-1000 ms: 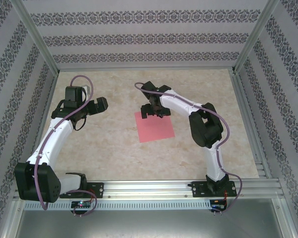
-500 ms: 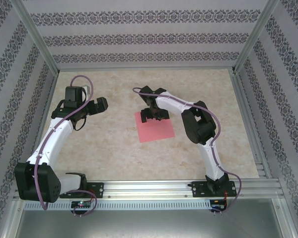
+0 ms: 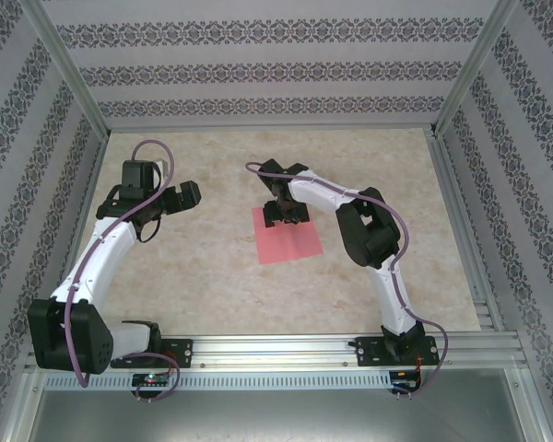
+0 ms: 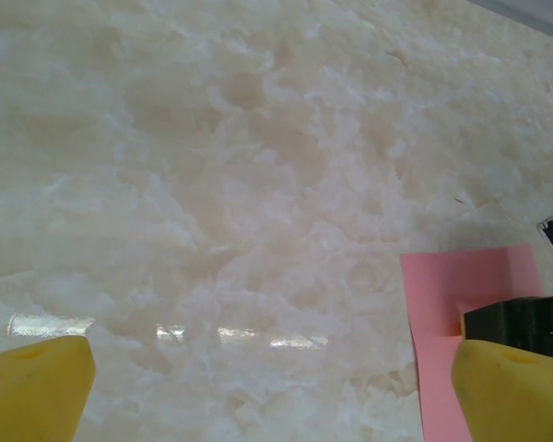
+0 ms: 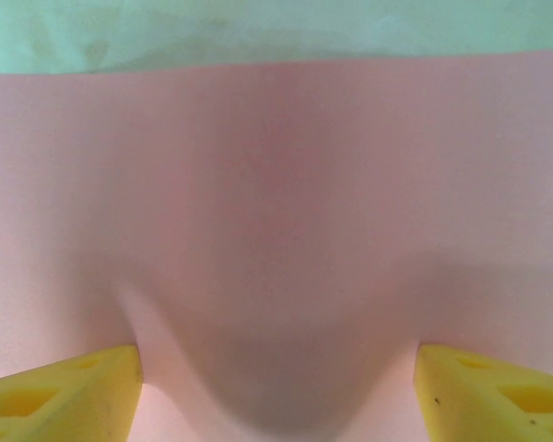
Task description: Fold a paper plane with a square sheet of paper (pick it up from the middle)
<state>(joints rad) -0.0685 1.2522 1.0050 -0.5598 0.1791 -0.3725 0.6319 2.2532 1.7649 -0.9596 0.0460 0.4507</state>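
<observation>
The square sheet of paper [image 3: 290,241] lies pink-red on the marble table, near the middle, buckling up between my right fingertips. My right gripper [image 3: 286,214] is down over the sheet's far edge, open. In the right wrist view the paper [image 5: 276,184] spreads under and between the wide-apart yellow fingertips [image 5: 64,391], with a dark shadow at my right gripper [image 5: 276,378]. My left gripper [image 3: 186,195] hangs open to the left of the sheet, nothing in it. In the left wrist view my left gripper [image 4: 272,368] faces bare table, and the paper's corner [image 4: 461,295] shows at the right.
The marble tabletop [image 3: 184,267] is bounded by patterned walls and metal posts. An aluminium rail [image 3: 286,348] with both arm bases runs along the near edge. The right arm's black wrist [image 4: 521,322] shows over the paper in the left wrist view.
The right arm has folded its elbow inward and brought its gripper down closer onto the sheet's far edge. The left arm has not moved; the paper has been drawn in a little.
</observation>
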